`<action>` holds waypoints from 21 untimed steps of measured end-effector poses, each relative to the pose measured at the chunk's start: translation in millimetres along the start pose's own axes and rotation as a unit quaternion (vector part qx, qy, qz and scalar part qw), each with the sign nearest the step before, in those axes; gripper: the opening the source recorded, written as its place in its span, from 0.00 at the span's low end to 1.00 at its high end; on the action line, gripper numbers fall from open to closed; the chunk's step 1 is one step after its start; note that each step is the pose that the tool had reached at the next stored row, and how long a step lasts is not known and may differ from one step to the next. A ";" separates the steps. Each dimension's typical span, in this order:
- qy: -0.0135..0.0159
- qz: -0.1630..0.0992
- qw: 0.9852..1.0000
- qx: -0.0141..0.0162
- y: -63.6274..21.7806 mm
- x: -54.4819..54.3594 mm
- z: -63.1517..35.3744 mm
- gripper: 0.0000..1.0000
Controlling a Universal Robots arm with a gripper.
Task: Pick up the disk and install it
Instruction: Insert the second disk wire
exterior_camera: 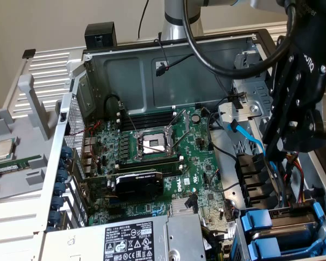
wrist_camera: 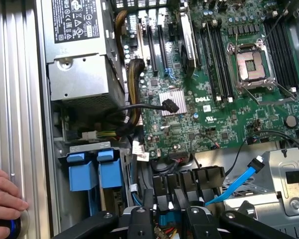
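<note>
My gripper hangs over the black drive bay slots at the edge of the open computer case. Its two black fingers are a little apart, with no disk between them. In the exterior view the gripper stands on that view's right, above the same black bay slots.
Two blue-framed drives sit in the cage beside the bay. A blue cable lies close to the fingers. A motherboard and a power supply fill the case. A person's hand rests outside the case wall. A silver processor chip lies on the grey tray.
</note>
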State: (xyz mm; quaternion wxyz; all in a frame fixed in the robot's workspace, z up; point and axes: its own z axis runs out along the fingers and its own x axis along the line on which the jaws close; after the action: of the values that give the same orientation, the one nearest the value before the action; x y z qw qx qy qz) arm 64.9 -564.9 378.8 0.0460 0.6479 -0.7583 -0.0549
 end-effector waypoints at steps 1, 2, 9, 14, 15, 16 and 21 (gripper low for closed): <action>0.000 0.000 1.000 0.000 0.0 0.0 0.0 0.31; 0.000 0.000 1.000 0.000 0.0 0.0 0.0 0.31; -0.001 0.000 1.000 0.000 0.0 0.2 -0.1 0.31; 0.000 -0.004 1.000 0.001 -0.1 0.4 -0.3 0.31; 0.000 -0.006 1.000 0.002 0.0 0.5 -0.3 0.31; 0.000 -0.008 1.000 0.002 0.0 0.5 -0.3 0.31; 0.001 -0.014 1.000 0.004 0.7 0.6 -0.2 0.31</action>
State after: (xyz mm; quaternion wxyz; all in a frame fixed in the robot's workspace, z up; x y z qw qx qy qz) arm 64.2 -565.3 379.2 0.0431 0.6586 -0.7494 -0.0522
